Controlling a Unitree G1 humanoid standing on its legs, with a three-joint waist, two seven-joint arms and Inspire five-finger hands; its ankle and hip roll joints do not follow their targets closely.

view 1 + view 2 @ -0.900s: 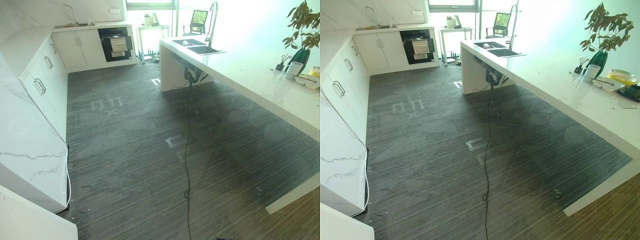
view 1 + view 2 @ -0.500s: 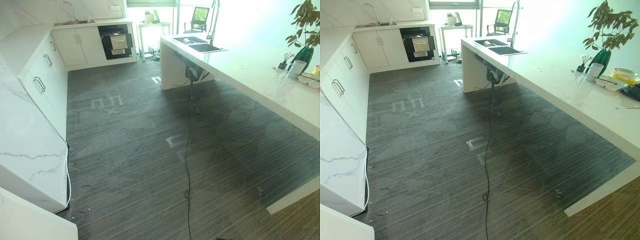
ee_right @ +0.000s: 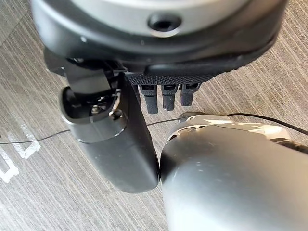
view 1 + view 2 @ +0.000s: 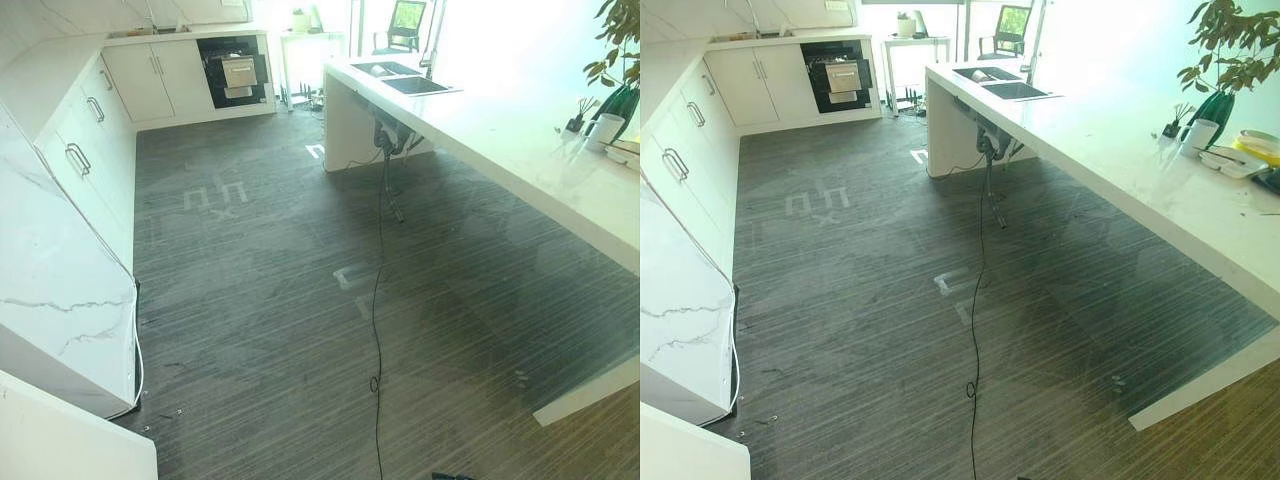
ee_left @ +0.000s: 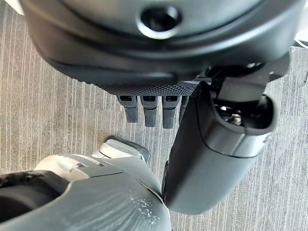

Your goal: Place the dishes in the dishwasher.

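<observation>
The dishes lie on the white island counter (image 4: pixel 1120 150) at the far right: a white tray (image 4: pixel 1230 160), a yellow bowl (image 4: pixel 1262 145) and a white cup (image 4: pixel 1202 135). The dishwasher (image 4: pixel 232 70) is a dark opening in the cabinet row at the far wall, several metres from the dishes. My left hand (image 5: pixel 149 89) hangs over the grey floor, fingers straight and relaxed, holding nothing. My right hand (image 3: pixel 166 79) hangs the same way, also with nothing in it.
White cabinets (image 4: pixel 70 170) run along the left side. The island carries a sink (image 4: pixel 405 82) at its far end and a potted plant (image 4: pixel 1225 60) by the dishes. Wide dark floor (image 4: pixel 260 300) with white tape marks lies between. A chair (image 4: pixel 405 18) stands at the back.
The whole picture has shifted: the camera has tipped downward a little, so the far wall sits higher in view. No dish has moved.
</observation>
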